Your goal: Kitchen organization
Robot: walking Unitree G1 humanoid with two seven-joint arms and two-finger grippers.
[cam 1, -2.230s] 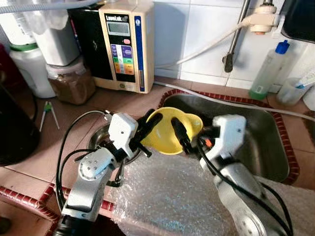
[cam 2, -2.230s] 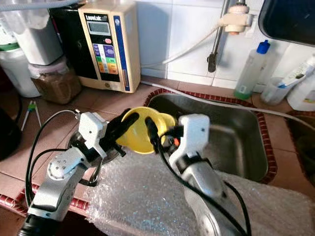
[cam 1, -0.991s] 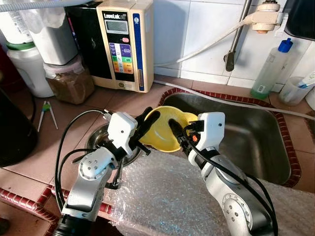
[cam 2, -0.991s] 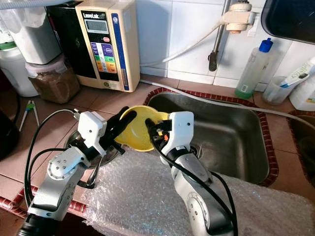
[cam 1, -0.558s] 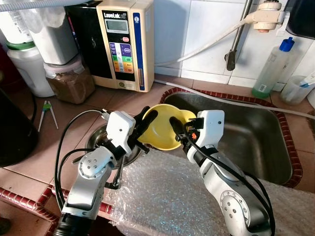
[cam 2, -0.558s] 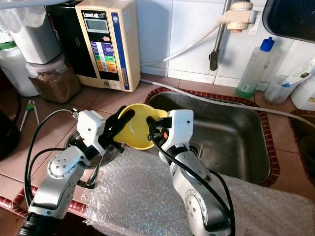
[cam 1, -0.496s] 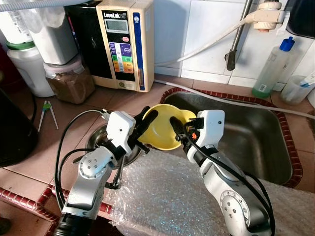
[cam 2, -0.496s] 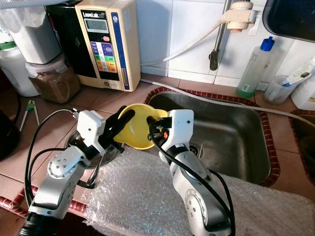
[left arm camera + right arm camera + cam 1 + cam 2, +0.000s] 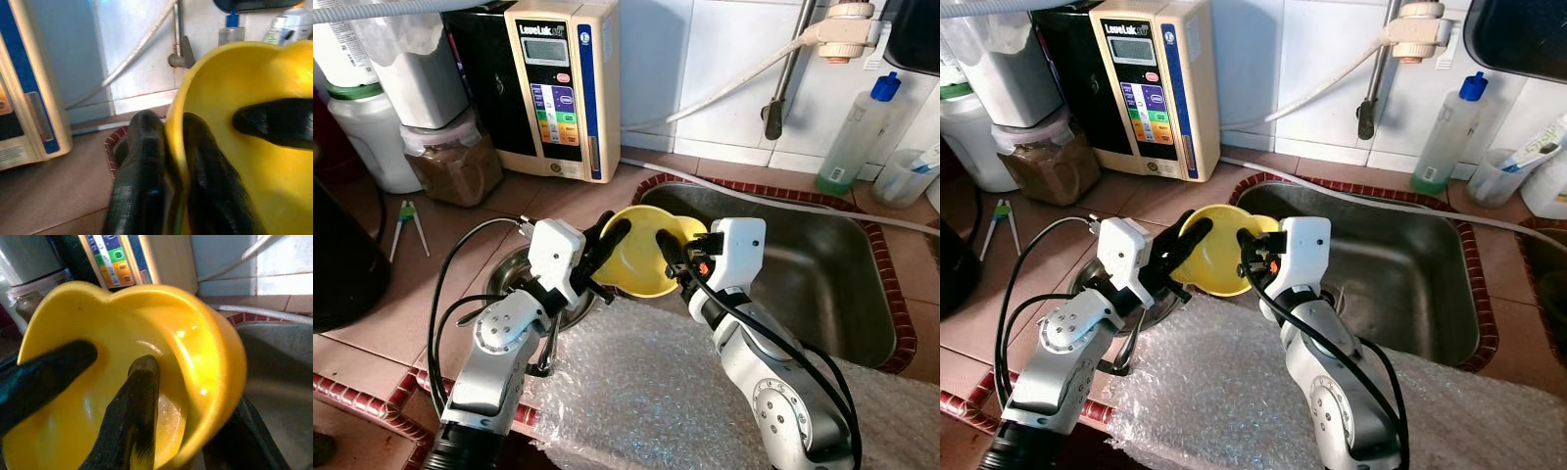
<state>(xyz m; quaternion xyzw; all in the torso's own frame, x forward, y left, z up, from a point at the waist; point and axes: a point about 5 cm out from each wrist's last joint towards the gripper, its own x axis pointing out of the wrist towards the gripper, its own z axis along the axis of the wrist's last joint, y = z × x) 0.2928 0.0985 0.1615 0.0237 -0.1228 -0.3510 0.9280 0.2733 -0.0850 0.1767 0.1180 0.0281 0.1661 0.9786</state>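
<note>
Right claw [image 9: 674, 257] shifted closer, both claws clamping glossy yellow bowl [image 9: 636, 257], left claw [image 9: 605, 247] on rim.

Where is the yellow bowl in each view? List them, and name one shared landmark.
Left eye: yellow bowl centre, between both grippers.
Right eye: centre-left.
Left wrist: right half.
Right wrist: most of the picture.
Shared landmark: the beige water ionizer.
</note>
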